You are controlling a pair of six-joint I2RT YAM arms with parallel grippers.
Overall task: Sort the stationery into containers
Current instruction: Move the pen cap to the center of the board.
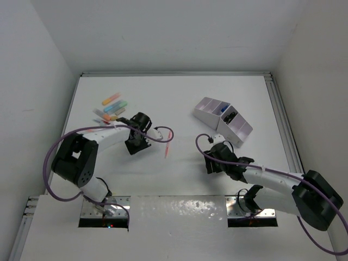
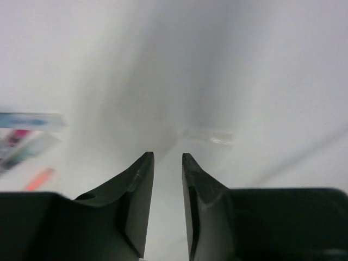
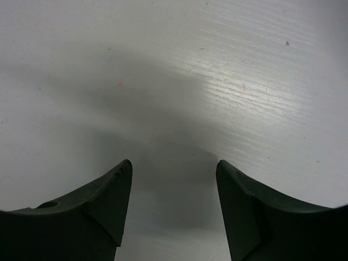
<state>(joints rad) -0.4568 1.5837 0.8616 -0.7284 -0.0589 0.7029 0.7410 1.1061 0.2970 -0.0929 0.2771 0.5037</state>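
The counter (image 1: 179, 92) carries the organiser (image 1: 242, 130) at the far right, with dark pieces and something blue already in its middle compartments, so I judge the sorting partly done. The markers (image 1: 112, 107) lie loose at the far left, and the pen (image 1: 167, 149) lies between the arms. The right end effector (image 3: 174, 163) gapes wide over bare counter, empty. The left end effector (image 2: 167, 157) shows only a slim gap, gripping nothing.

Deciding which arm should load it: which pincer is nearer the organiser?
Right. The right pincer sits just on the near side of the organiser; the left pincer is well off to its left, beside the markers.
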